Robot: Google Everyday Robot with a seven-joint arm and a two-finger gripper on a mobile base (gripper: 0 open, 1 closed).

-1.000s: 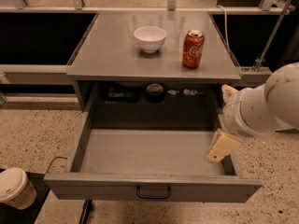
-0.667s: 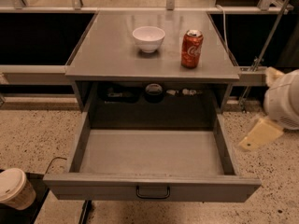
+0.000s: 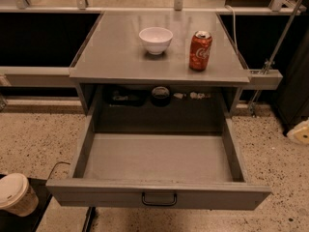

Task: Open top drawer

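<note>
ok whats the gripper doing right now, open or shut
Gripper: at the right edge of the view, apart from the pulled-out top drawer; open or closed cannot be told.

Count: 1 top drawer (image 3: 159, 159), 1 handle (image 3: 159, 199) on it. On 1 grey tabletop (image 3: 116, 57): 1 white bowl (image 3: 155, 39), 1 red soda can (image 3: 200, 50). 1 lidded paper cup (image 3: 14, 195). 1 gripper (image 3: 300, 132), at the right edge. Dark items behind the drawer can't be counted.

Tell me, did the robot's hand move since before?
Yes. The gripper went right, away from the top drawer's right wall, and is now out at the picture's right edge.
</note>
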